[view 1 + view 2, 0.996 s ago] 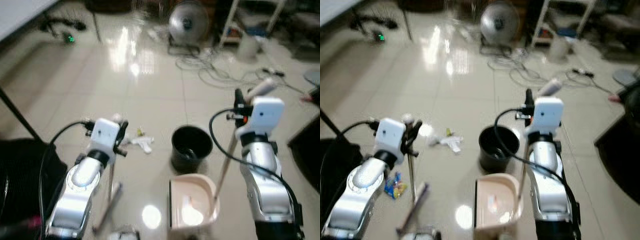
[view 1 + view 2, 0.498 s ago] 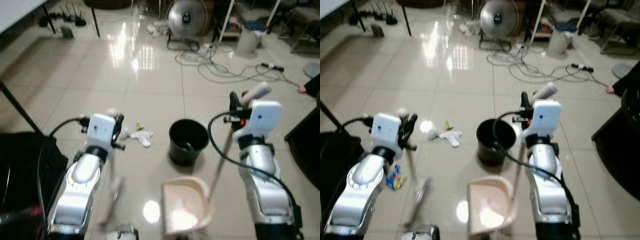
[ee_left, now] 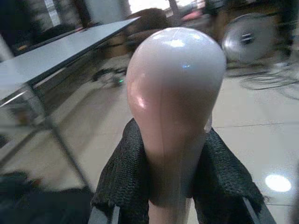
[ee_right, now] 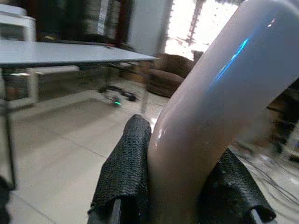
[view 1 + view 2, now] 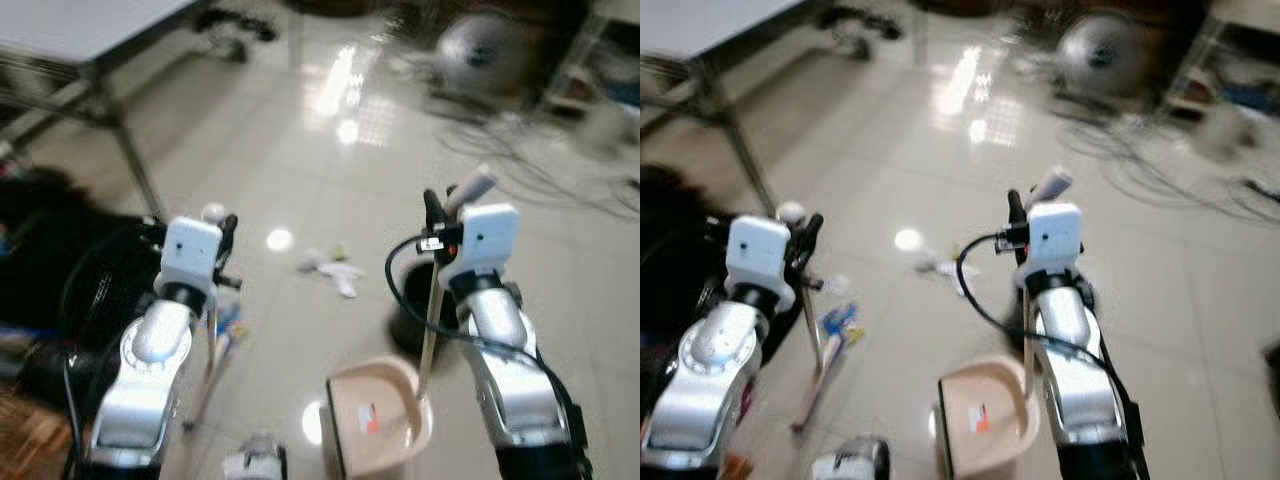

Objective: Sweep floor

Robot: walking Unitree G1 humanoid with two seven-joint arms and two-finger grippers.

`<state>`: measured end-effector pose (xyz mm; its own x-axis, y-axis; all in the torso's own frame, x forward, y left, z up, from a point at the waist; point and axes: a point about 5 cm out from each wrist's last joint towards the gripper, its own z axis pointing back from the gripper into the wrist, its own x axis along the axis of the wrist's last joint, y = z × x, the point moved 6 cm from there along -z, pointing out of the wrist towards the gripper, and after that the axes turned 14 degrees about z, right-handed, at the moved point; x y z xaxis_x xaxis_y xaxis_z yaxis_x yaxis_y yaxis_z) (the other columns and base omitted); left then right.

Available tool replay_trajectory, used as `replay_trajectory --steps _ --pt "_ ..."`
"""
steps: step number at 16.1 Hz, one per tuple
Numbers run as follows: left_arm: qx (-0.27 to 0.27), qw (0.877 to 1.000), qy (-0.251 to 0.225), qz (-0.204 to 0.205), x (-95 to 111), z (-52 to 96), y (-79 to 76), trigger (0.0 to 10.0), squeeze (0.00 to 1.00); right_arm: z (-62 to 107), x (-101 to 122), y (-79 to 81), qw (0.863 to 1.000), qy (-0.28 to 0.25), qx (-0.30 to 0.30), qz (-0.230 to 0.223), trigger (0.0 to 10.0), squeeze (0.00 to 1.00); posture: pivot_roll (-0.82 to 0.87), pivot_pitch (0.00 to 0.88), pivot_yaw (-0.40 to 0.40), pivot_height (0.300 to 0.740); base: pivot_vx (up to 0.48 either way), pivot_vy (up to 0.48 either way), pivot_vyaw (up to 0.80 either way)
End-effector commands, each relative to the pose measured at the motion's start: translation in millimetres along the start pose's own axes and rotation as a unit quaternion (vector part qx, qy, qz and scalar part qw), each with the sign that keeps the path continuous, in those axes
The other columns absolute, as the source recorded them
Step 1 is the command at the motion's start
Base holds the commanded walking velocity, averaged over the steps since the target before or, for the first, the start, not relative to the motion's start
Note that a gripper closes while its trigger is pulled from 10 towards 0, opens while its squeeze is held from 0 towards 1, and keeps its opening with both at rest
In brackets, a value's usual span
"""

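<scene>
My left gripper [image 5: 221, 233] is shut on the pale broom handle [image 5: 211, 330], just under its round knob [image 3: 175, 88]. The stick slants down to the floor by my left side. My right gripper [image 5: 431, 212] is shut on the long handle [image 5: 429, 330] of the beige dustpan [image 5: 392, 373], which rests on the tiles in front of me. In the wrist views the black fingers [image 3: 122, 177] [image 4: 125, 172] press both sides of each handle. White paper litter [image 5: 336, 271] lies on the floor ahead, and a coloured wrapper [image 5: 233, 326] lies beside the broom stick.
A black bin [image 5: 404, 308] stands behind the dustpan, partly hidden by my right arm. A grey metal-legged table [image 5: 95, 40] is at the far left, with a black bag [image 5: 95, 290] below it. A fan [image 5: 480, 45] and loose cables [image 5: 530, 165] lie at the back right.
The whole view has swung to the left: the table and black bag came in, and the bin and litter sit further right. Both grippers keep their hold.
</scene>
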<state>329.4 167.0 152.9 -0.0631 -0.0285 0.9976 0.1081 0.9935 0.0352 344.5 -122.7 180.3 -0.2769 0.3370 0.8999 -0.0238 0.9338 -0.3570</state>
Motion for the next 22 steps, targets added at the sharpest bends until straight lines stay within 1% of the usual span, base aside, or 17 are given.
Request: replay_trajectory --steps 1,2,3,6,9,15,17,19,22 --pt "-0.006 1.000 -0.023 -0.003 13.3 -1.6 -5.3 10.0 0.00 -0.8 4.6 -7.8 1.000 -0.013 -0.011 0.010 10.0 0.00 0.17 0.098 -0.043 0.740 0.315 0.000 0.80" --pt "-0.006 1.000 -0.023 -0.003 13.2 -1.8 -5.8 10.0 0.00 -0.9 3.4 -10.9 1.000 -0.012 -0.020 0.011 10.0 0.00 0.17 0.099 -0.042 0.740 0.315 0.000 0.80" --pt "-0.008 1.000 -0.021 -0.003 12.4 -2.2 -6.9 10.0 0.00 0.2 1.4 -16.2 0.999 -0.010 -0.038 -0.011 10.0 0.00 0.17 0.099 -0.041 0.740 0.319 0.000 0.00" --pt "-0.012 1.000 -0.017 -0.003 10.5 -2.1 -7.9 10.0 0.00 1.9 -1.1 -19.4 0.999 -0.003 -0.046 -0.019 10.0 0.00 0.17 0.100 -0.035 0.740 0.317 0.000 0.00" --pt "-0.012 1.000 -0.014 -0.003 8.7 -2.4 -8.4 10.0 0.00 2.6 -2.0 -19.4 0.999 -0.004 -0.046 -0.021 10.0 0.00 0.17 0.099 -0.035 0.740 0.315 0.000 0.00" --pt "-0.013 1.000 -0.010 -0.004 6.7 -3.8 -8.8 10.0 0.00 0.2 -1.6 -18.8 0.999 -0.006 -0.041 -0.015 10.0 0.00 0.17 0.098 -0.037 0.740 0.319 0.000 0.00" --pt "-0.014 1.000 -0.011 -0.004 6.6 -4.7 -9.4 10.0 0.00 -1.0 -2.1 -18.6 0.999 -0.005 -0.036 0.000 10.0 0.00 0.17 0.095 -0.041 0.740 0.319 0.000 0.00" --pt "-0.015 1.000 -0.012 -0.004 7.1 -5.3 -9.7 10.0 0.00 -2.2 -3.5 -19.7 0.999 -0.001 -0.042 0.004 10.0 0.00 0.17 0.093 -0.040 0.740 0.321 0.000 0.80" --pt "-0.018 1.000 -0.013 -0.004 6.3 -5.8 -11.6 10.0 0.00 -3.1 -2.1 -17.3 0.999 -0.006 -0.038 0.005 10.0 0.00 0.17 0.083 -0.040 0.740 0.319 0.000 0.80"
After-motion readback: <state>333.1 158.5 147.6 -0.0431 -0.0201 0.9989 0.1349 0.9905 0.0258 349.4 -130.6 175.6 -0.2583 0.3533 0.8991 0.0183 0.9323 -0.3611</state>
